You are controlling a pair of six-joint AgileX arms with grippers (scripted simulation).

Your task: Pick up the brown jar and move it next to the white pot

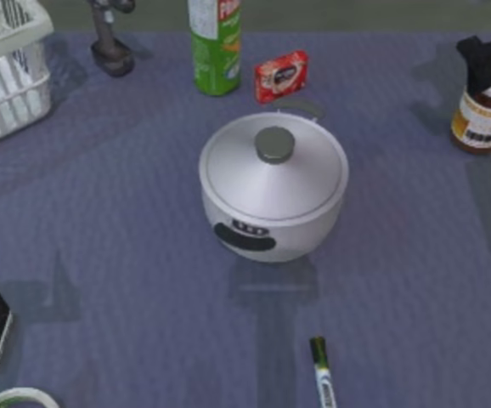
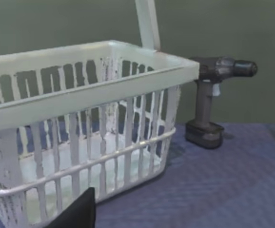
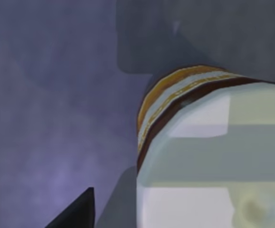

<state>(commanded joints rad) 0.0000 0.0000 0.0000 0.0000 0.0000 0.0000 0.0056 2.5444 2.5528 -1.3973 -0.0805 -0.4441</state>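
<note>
At the far right of the blue-grey counter [image 1: 415, 280], the right end effector [image 1: 488, 61] sits directly over the brown jar [image 1: 482, 119], its dark body covering the jar's lid in the top view. The jar stands upright on the counter, its yellow-and-white barcode label facing the near side. From the right wrist view the jar's pale lid [image 3: 209, 161] and striped label fill the frame, with one dark fingertip [image 3: 75, 211] just beside the jar; whether the fingers have closed on the jar cannot be told.

The white pot [image 1: 273, 189] sits in the middle of the counter, well apart from the jar, its grey knob up and its dark oval panel facing near. Behind it stand a tall green can [image 1: 216, 47] and a small red packet [image 1: 282, 76].

The left end effector is out of sight in the top view; the left wrist view shows one dark fingertip [image 2: 78, 213] near a white plastic basket [image 2: 80, 85] and a grey power drill [image 2: 213, 102] at the far left.
</note>
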